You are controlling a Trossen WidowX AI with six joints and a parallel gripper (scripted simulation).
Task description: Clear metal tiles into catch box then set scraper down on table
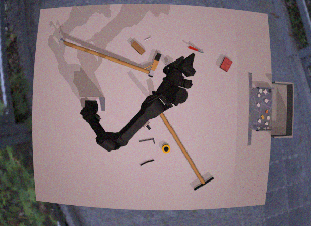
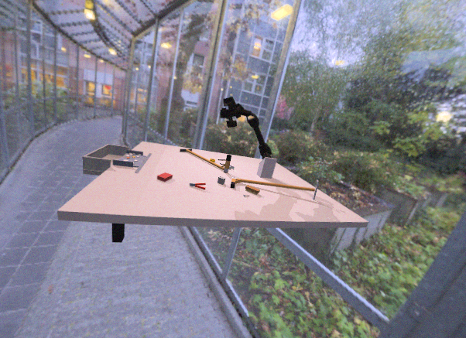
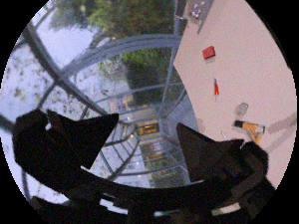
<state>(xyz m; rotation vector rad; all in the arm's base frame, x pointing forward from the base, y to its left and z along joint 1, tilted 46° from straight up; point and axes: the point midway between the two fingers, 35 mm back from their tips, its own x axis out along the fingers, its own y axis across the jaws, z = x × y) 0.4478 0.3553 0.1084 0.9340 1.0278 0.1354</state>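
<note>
The long scraper (image 1: pixel 181 145) (image 2: pixel 205 159) lies on the table, its wooden handle running diagonally to a wide black blade (image 1: pixel 204 184) (image 2: pixel 186 150). An upright black-topped grip (image 2: pixel 228 163) stands at its other end, hidden under the arm in the top view. My gripper (image 3: pixel 148 120) is open and empty, high above the table. Several white, orange and dark tiles (image 1: pixel 266 101) lie scattered on the blue-grey steel plate (image 1: pixel 254 108) at the far right. The catch box (image 1: pixel 290 108) (image 2: pixel 97 165) adjoins the plate's far end; no tiles show in the visible part of its floor.
A second long-handled tool (image 1: pixel 108 57) (image 2: pixel 275 184) lies at the upper left. Around are a brown block (image 1: pixel 138 47), red pliers (image 1: pixel 193 48) (image 3: pixel 216 90), a red block (image 1: pixel 226 64) (image 3: pixel 208 52), a yellow ring (image 1: pixel 166 152), a hex key (image 1: pixel 146 140) and a black strip (image 1: pixel 147 162).
</note>
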